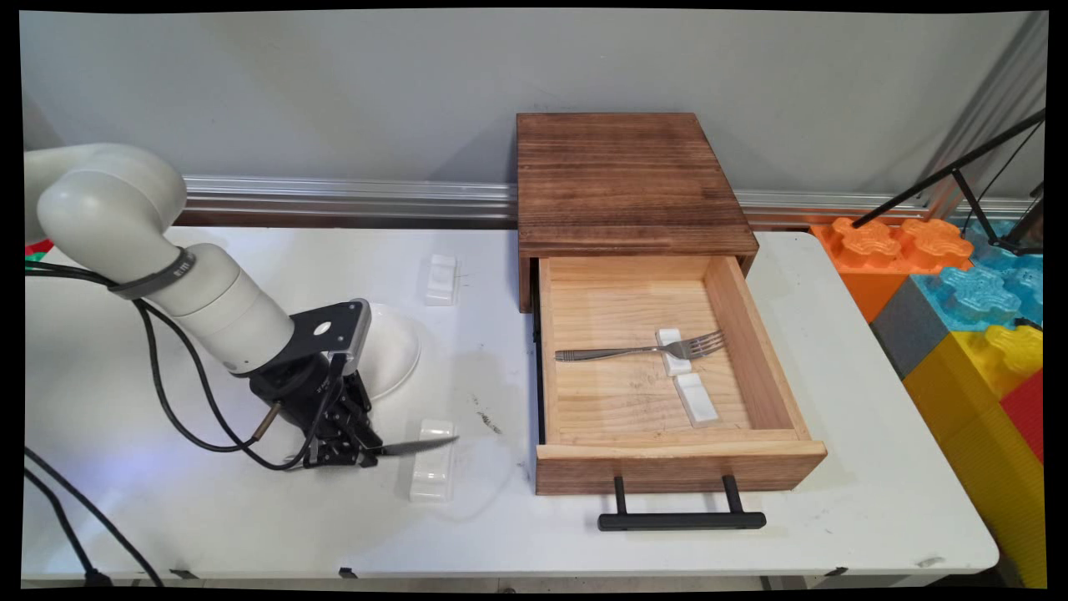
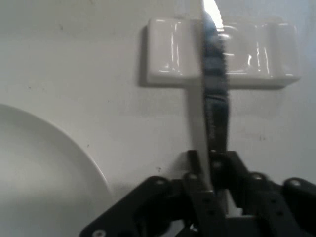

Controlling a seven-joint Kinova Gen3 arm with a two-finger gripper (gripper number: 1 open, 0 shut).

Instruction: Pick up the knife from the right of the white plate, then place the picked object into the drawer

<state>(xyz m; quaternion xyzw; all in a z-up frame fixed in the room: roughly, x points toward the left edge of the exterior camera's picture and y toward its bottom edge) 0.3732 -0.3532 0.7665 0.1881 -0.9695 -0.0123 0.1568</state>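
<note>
The gripper (image 1: 360, 451) sat low over the table (image 1: 250, 517), its jaws clenched on the handle of a knife (image 1: 415, 446); the serrated blade reached out across a white rest (image 1: 433, 472), which the hand view showed lying crosswise under it (image 2: 256, 59). A white plate (image 1: 392, 351) lay just behind the gripper, partly hidden by the wrist. To the right, well apart, a wooden drawer (image 1: 755, 334) stood open with a fork (image 1: 634, 351) propped on 1 of 2 small rests inside. As a judgement: the grip looked narrow and far back on the handle; the knife might pivot or slip, and the blade could nudge the light rest askew; the wrist might also graze the plate.
</note>
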